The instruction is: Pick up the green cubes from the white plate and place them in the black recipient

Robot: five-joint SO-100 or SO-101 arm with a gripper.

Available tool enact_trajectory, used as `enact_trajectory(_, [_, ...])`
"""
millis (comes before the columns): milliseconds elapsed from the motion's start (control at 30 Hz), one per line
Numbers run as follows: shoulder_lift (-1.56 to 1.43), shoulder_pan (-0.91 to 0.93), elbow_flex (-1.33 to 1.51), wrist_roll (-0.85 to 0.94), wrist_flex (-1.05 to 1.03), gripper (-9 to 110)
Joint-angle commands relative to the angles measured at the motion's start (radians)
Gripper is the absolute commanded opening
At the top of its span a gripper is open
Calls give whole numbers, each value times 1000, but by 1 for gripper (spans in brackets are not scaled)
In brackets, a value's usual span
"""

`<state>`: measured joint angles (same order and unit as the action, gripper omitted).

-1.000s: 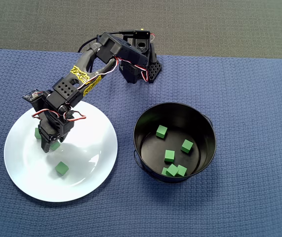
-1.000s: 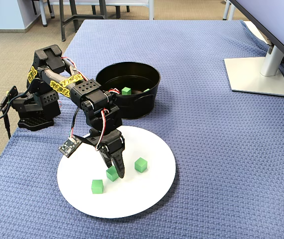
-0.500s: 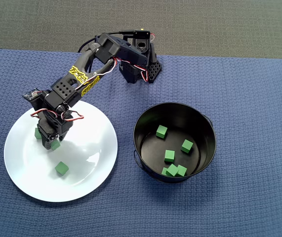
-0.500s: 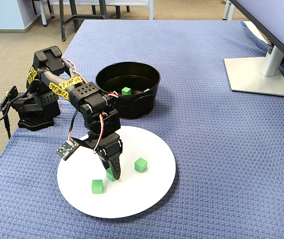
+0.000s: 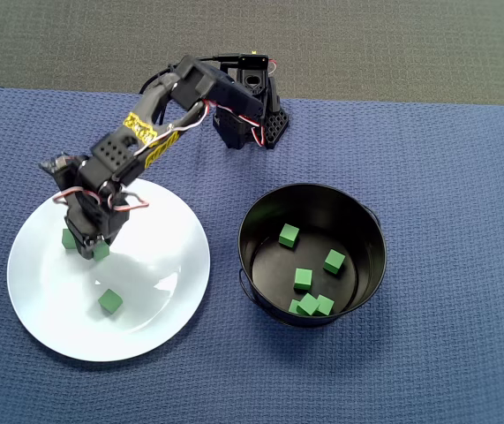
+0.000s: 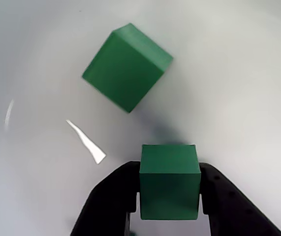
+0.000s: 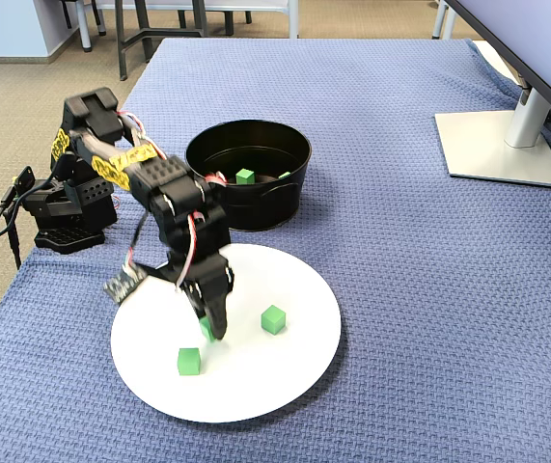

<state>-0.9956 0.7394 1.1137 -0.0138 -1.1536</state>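
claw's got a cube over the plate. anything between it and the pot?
Nothing visible. The claw holds one cube above the plate. Only plate and bare blue cloth lie between it and the pot. It must clear the pot's tall wall. The arm's base sits off that line.

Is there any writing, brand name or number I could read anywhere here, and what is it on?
Yellow tape with black markings on the black robot arm: too small and blurred to read in the overhead and fixed views.
Small matte green cubes, glossy round white plate, round glossy black metal pot, blue woven cloth: no text seen.
So nothing here can be read.
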Motion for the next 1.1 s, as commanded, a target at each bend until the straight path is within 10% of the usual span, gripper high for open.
enact_trajectory(0, [-347, -14, 137, 25, -46, 0])
enact_trajectory(400, [-1198, -327, 710, -55, -104, 0])
enact_trajectory(900, [-969, -1086, 834, -135, 285, 0])
enact_trajectory(1067, [-986, -1121, 787, -137, 218, 29])
